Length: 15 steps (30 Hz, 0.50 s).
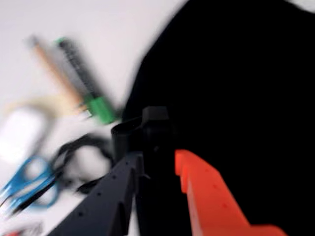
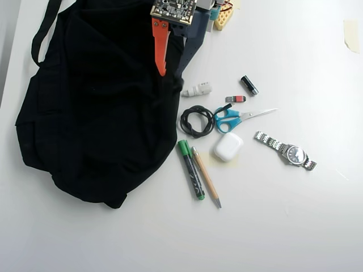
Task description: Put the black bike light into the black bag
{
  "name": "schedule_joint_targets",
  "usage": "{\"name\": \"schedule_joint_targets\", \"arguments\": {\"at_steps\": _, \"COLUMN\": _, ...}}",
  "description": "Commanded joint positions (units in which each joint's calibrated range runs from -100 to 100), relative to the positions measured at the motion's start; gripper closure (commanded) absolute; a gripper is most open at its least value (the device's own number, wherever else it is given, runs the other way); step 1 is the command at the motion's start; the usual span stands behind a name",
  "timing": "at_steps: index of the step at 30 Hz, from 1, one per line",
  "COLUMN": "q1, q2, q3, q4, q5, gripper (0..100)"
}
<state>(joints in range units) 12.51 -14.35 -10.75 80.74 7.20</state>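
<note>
The black bag (image 2: 96, 113) lies wrinkled across the left of the overhead view, its strap running to the top left, and it fills the right of the blurred wrist view as the bag (image 1: 236, 98). In the wrist view my gripper (image 1: 157, 157) is shut on the black bike light (image 1: 155, 125), a small blocky piece with a strap loop curling left, held between the black finger and the orange finger (image 1: 206, 191). From overhead the gripper (image 2: 172, 75) hangs over the bag's right edge. There the light is lost against the black fabric.
Right of the bag lie a small white dropper bottle, a black cylinder (image 2: 249, 85), a red stick (image 2: 235, 99), a coiled cable (image 2: 196, 120), blue scissors (image 2: 229, 119), a white case (image 2: 228, 147), a watch (image 2: 286, 151), a green marker (image 2: 191, 169) and a pencil (image 2: 206, 177).
</note>
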Motion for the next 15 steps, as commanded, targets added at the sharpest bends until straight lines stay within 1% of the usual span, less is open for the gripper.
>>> {"name": "schedule_joint_targets", "arguments": {"at_steps": 1, "q1": 5.3, "q2": -1.2, "q3": 5.2, "q4": -7.4, "q5": 0.3, "gripper": 98}}
{"name": "schedule_joint_targets", "arguments": {"at_steps": 3, "q1": 6.6, "q2": -1.2, "q3": 10.5, "q4": -12.8, "q5": 0.3, "gripper": 98}}
{"name": "schedule_joint_targets", "arguments": {"at_steps": 4, "q1": 8.0, "q2": -1.2, "q3": 15.3, "q4": -18.9, "q5": 0.3, "gripper": 98}}
{"name": "schedule_joint_targets", "arguments": {"at_steps": 5, "q1": 8.7, "q2": -1.2, "q3": 17.2, "q4": -21.4, "q5": 0.3, "gripper": 98}}
{"name": "schedule_joint_targets", "arguments": {"at_steps": 6, "q1": 10.6, "q2": -1.0, "q3": 22.0, "q4": -27.1, "q5": 0.3, "gripper": 98}}
{"name": "schedule_joint_targets", "arguments": {"at_steps": 7, "q1": 11.6, "q2": -0.9, "q3": 24.9, "q4": -29.1, "q5": 0.2, "gripper": 98}}
{"name": "schedule_joint_targets", "arguments": {"at_steps": 11, "q1": 16.1, "q2": -0.9, "q3": 33.3, "q4": -29.6, "q5": -0.3, "gripper": 98}}
{"name": "schedule_joint_targets", "arguments": {"at_steps": 12, "q1": 16.6, "q2": -1.0, "q3": 36.6, "q4": -31.3, "q5": -0.3, "gripper": 98}}
{"name": "schedule_joint_targets", "arguments": {"at_steps": 13, "q1": 17.0, "q2": -1.0, "q3": 40.8, "q4": -34.8, "q5": -0.4, "gripper": 98}}
{"name": "schedule_joint_targets", "arguments": {"at_steps": 14, "q1": 17.1, "q2": -1.0, "q3": 47.0, "q4": -42.1, "q5": -0.4, "gripper": 98}}
{"name": "schedule_joint_targets", "arguments": {"at_steps": 15, "q1": 17.9, "q2": -0.9, "q3": 51.3, "q4": -46.1, "q5": -0.4, "gripper": 98}}
